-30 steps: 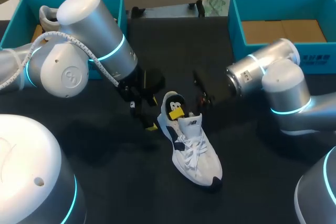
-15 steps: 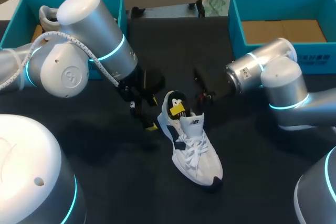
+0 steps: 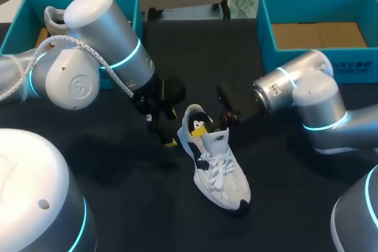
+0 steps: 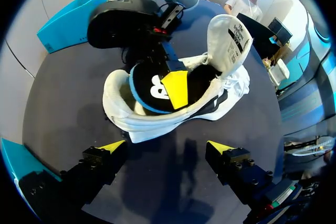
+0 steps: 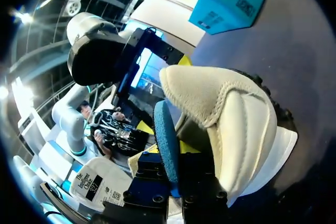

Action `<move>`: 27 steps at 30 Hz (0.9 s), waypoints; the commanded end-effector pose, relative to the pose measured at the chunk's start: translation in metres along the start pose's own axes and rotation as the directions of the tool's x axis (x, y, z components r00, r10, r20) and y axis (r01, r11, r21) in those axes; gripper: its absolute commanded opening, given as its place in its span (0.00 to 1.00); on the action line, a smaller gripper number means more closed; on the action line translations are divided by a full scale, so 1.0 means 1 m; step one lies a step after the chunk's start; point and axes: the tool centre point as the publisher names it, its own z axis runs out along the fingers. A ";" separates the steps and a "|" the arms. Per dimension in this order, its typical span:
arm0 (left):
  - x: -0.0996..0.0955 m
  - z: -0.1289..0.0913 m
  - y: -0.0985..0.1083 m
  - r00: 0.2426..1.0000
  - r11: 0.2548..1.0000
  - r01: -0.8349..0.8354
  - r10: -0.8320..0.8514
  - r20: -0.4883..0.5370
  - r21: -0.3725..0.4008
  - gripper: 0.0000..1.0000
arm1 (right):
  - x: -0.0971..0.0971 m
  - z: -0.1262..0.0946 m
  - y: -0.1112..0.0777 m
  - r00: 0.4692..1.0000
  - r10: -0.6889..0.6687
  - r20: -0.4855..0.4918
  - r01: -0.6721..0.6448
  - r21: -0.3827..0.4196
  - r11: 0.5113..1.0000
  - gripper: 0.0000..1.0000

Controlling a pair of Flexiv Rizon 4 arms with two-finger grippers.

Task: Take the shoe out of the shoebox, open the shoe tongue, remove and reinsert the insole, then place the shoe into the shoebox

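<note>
Shoe [image 3: 215, 160] out of the box, lying on the black table [image 3: 118, 205] at centre, toe toward the robot, heel toward the far edge. Tongue [image 4: 227, 38] folded up and forward, opening exposed.

Right gripper [image 3: 204, 127] is inside the heel opening. One yellow fingertip lies on top of the insole [image 4: 149, 90]; in the right wrist view the insole's blue edge runs between both fingers — pinched. The heel end of the insole is raised above the shoe's collar.

Left gripper [image 4: 167, 148] sits just behind the heel, fingers spread wide, touching nothing; the heel is ahead of it, not between the tips.

Teal shoebox [image 3: 266, 28] at far right shows a bare cardboard floor. Second teal box [image 3: 18, 33] at far left holds another shoe [image 3: 53, 20].
</note>
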 end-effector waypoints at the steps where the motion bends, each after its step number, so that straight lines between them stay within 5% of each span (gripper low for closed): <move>1: 0.000 0.001 0.000 1.000 1.000 0.000 0.000 0.001 -0.002 1.00 | 0.009 -0.003 -0.007 0.999 -0.023 0.025 0.024 -0.027 0.999 0.25; 3: 0.000 0.001 0.000 1.000 1.000 0.000 0.000 0.001 -0.002 1.00 | 0.013 -0.005 -0.003 0.998 -0.047 0.034 0.047 -0.027 0.998 0.62; 4: 0.000 0.001 0.000 1.000 1.000 0.000 0.000 0.001 -0.002 1.00 | 0.015 -0.005 0.000 0.998 -0.058 0.039 0.059 -0.022 0.998 0.64; 17: 0.000 0.001 0.000 1.000 1.000 0.000 0.000 0.001 -0.002 1.00 | 0.015 -0.010 0.024 0.992 -0.117 0.041 0.116 0.019 0.993 0.45; 20: 0.000 0.001 0.000 1.000 1.000 0.000 0.000 0.001 -0.002 1.00 | 0.010 -0.010 0.027 0.993 -0.114 0.027 0.114 0.014 0.993 0.28; 22: 0.000 0.001 0.000 1.000 1.000 0.000 0.000 0.001 -0.002 1.00 | 0.007 -0.009 0.027 0.994 -0.110 0.019 0.110 0.012 0.994 0.00; 27: 0.000 0.001 0.000 1.000 1.000 0.000 0.000 0.001 -0.002 1.00 | 0.001 -0.007 0.024 0.997 -0.080 0.016 0.079 0.014 0.997 0.00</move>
